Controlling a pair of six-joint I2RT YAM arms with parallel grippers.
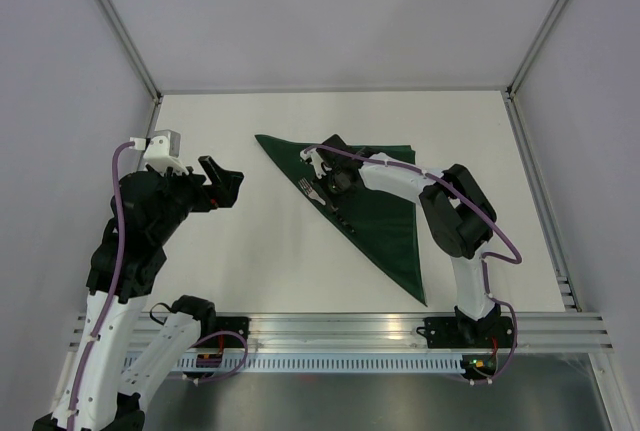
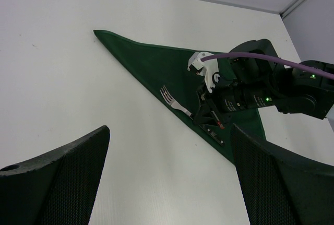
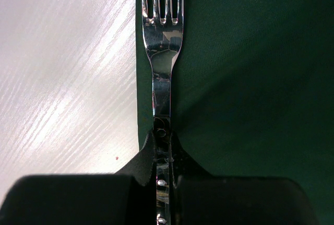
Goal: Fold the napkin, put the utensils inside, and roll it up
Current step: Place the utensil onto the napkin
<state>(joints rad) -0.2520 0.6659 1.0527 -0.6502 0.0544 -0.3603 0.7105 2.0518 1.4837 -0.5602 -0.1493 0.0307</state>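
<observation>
Between the clenched jaws of the right gripper [image 3: 162, 144] sits the handle of the fork [image 3: 162, 42], its tines lying along the long edge of the folded green napkin [image 3: 250, 79]. Left of the napkin, above the table [image 1: 230, 271], the left gripper [image 1: 224, 183] hangs spread wide, holding nothing.

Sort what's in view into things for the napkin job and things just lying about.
For the job: napkin, folded into a triangle; fork at its long edge, gripped by the right gripper; left gripper, open, off the cloth.
Just there: white table; metal rail along the near edge.
</observation>
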